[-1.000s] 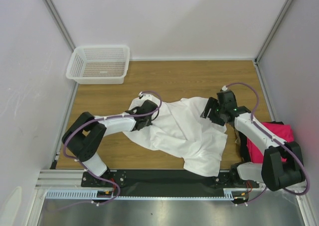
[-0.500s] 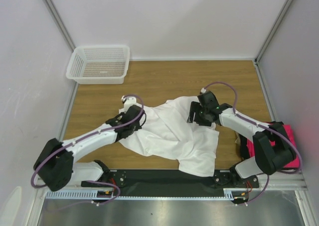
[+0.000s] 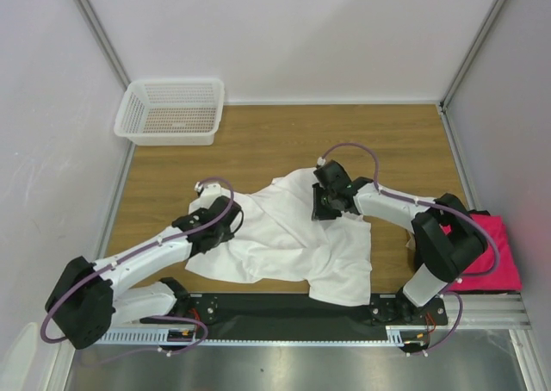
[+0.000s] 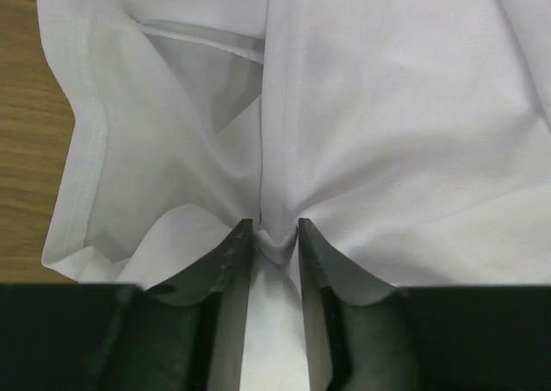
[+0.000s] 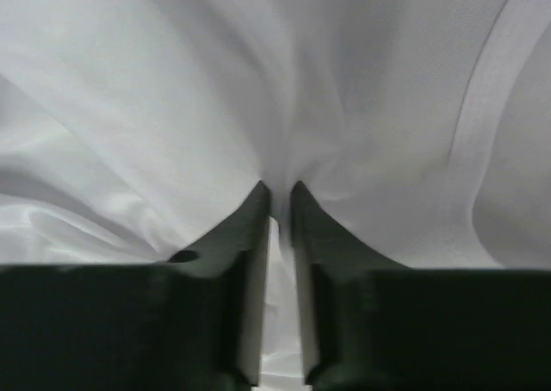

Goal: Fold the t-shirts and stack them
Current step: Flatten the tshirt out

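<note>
- Top view: a white shirt [image 3: 293,240] lies crumpled in the middle of the wooden tabletop [image 3: 284,141]. The left pincer [image 3: 228,229] is at its left edge and the right pincer [image 3: 322,210] at its upper middle.
- A pink shirt [image 3: 495,257] lies at the right edge, behind the right arm.
- A white mesh basket [image 3: 129,115] sits in the far left corner, well apart from both shirts, with only its mesh floor showing.
- Left wrist view: the left pincer's fingertips [image 4: 234,245] pinch a small fold of the white shirt, with the hem and bare wood to the left.
- Right wrist view: the right pincer is nearly pressed together, with white cloth gathered between its tips.
</note>
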`<state>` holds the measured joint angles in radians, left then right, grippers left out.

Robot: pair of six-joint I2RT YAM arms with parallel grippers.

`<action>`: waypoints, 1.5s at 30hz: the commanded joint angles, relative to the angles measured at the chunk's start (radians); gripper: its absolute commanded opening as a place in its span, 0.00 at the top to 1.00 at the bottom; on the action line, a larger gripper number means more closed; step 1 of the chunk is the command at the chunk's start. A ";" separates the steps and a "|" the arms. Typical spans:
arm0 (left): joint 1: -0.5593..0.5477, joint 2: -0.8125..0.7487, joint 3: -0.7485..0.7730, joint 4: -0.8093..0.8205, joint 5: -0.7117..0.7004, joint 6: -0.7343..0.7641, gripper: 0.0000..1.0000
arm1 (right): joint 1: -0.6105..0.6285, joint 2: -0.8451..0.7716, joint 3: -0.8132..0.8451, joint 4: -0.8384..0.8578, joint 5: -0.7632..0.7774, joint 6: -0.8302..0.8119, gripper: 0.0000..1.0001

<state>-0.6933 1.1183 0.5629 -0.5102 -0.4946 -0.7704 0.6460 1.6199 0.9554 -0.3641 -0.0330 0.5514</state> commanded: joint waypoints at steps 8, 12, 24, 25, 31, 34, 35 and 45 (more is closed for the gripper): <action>0.003 -0.080 0.074 0.004 -0.045 0.042 0.41 | -0.003 -0.159 0.088 -0.108 0.145 -0.011 1.00; 0.002 -0.081 0.071 0.122 0.049 0.127 0.38 | -0.072 -0.224 0.134 -0.122 0.153 -0.039 1.00; -0.008 0.061 0.129 0.331 0.157 0.238 0.35 | -0.190 -0.244 0.177 -0.116 0.062 -0.094 1.00; -0.006 0.080 0.138 0.332 0.159 0.243 0.34 | -0.189 -0.247 0.168 -0.124 0.042 -0.093 1.00; -0.008 0.216 0.255 0.279 0.110 0.250 0.34 | -0.143 -0.285 -0.018 -0.228 0.025 -0.021 1.00; -0.006 0.258 0.301 0.286 0.111 0.269 0.33 | -0.120 -0.313 -0.117 -0.285 0.031 0.044 1.00; -0.008 0.265 0.321 0.291 0.114 0.273 0.33 | -0.108 -0.321 -0.138 -0.317 0.031 0.082 1.00; -0.008 0.370 0.401 0.298 0.148 0.307 0.33 | -0.100 -0.448 -0.118 -0.487 0.063 0.124 0.39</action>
<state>-0.6964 1.4742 0.9276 -0.2382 -0.3588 -0.4873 0.5610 1.2140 0.7597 -0.7937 -0.0120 0.6712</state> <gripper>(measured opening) 0.671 0.496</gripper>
